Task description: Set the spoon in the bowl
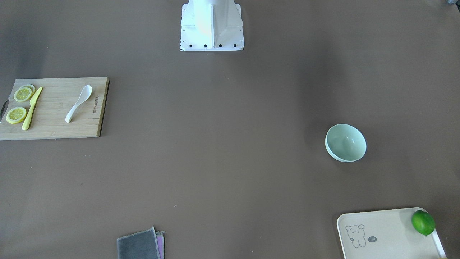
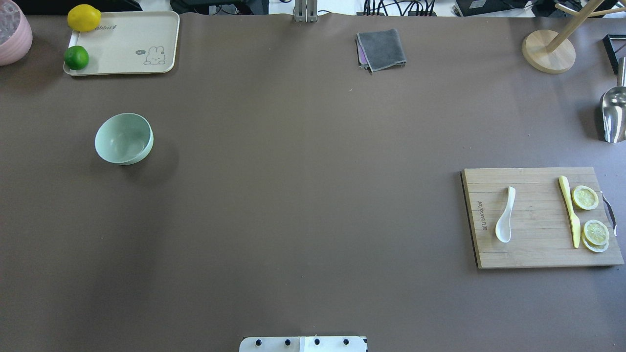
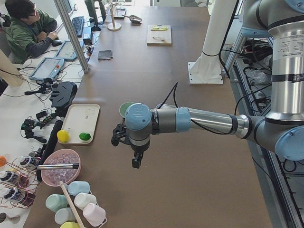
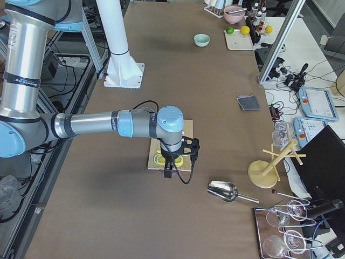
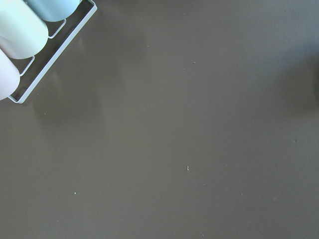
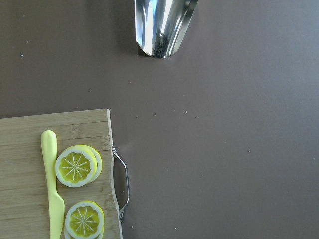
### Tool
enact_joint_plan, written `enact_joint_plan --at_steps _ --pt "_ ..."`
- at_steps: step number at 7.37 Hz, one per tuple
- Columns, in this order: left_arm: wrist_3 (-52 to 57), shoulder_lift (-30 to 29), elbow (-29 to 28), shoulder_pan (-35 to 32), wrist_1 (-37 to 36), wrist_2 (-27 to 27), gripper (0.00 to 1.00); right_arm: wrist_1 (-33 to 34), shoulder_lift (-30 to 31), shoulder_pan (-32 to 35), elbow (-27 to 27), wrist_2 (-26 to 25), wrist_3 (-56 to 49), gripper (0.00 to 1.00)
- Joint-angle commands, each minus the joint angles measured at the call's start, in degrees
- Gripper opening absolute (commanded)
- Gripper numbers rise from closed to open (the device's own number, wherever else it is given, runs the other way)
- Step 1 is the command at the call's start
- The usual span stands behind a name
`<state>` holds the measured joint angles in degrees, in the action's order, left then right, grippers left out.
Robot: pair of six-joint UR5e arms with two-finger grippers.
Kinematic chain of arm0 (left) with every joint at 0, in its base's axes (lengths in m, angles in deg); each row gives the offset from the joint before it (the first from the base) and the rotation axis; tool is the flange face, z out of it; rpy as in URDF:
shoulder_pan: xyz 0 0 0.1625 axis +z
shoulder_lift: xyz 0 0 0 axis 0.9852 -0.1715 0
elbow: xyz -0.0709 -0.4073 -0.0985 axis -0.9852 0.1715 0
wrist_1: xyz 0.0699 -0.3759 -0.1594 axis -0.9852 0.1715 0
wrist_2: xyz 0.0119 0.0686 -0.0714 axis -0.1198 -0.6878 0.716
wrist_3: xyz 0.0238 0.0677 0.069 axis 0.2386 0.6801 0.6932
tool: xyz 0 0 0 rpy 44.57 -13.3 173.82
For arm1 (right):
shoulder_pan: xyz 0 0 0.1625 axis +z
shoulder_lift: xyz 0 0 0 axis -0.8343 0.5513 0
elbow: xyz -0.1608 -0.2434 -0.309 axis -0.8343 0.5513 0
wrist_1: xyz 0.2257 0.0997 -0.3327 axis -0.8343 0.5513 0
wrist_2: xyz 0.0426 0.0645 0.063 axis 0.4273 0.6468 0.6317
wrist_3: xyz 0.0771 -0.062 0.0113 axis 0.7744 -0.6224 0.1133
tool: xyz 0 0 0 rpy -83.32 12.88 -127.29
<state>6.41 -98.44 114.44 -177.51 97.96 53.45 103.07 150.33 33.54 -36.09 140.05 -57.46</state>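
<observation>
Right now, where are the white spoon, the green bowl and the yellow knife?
spoon [image 2: 503,231], overhead view, its scoop.
bowl [image 2: 122,140], overhead view, its inner wall.
yellow knife [image 2: 569,210], overhead view, its middle.

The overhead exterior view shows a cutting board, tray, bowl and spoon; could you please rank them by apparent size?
Largest to smallest:
1. cutting board
2. tray
3. bowl
4. spoon
None look alike.

Brightly, evenly lit from above, soft and diffuse. Faintly shadowed across the matte brown counter [image 2: 313,195], darkest just beside the round pale mint-green bowl [image 2: 123,138] toward the left edge. Streaked with glare on the polished steel scoop [image 6: 164,25] by the right edge. Blown out at the white robot base [image 1: 212,25]. Sharp in all views.
</observation>
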Motion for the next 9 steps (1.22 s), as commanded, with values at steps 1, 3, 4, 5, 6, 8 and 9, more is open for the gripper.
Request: enact_joint_plan --at_steps 1,3,4,5,6,8,9 --pt "-0.2 -0.6 0.5 0.0 2.5 0.2 0.99 -7.9 -0.2 0.0 -0.3 0.0 0.2 1.0" --pt "-0.4 0.1 0.0 0.0 14.3 0.3 0.99 -22.2 0.1 0.0 -0.2 -0.2 0.9 1.0" --pt "-0.6 -0.6 -0.9 0.0 20.1 -0.1 0.99 -22.8 -0.3 0.0 -0.4 0.0 4.0 1.0" --pt "-1.8 -2.3 -4.0 0.2 25.9 0.3 0.99 -23.3 -1.6 -0.2 -0.9 0.6 4.7 1.0" --pt "-2.1 -2.2 -4.1 0.2 29.0 0.7 0.99 -23.3 -3.5 -0.2 -1.0 3.5 5.1 1.0" --pt "-4.7 -2.6 -6.5 0.3 34.7 3.5 0.99 -23.2 -3.5 -1.9 -0.3 5.0 7.1 1.0" --pt "-6.6 -2.8 -8.0 1.0 38.5 3.5 0.99 -23.4 -3.6 -5.0 -0.3 4.5 11.0 1.0"
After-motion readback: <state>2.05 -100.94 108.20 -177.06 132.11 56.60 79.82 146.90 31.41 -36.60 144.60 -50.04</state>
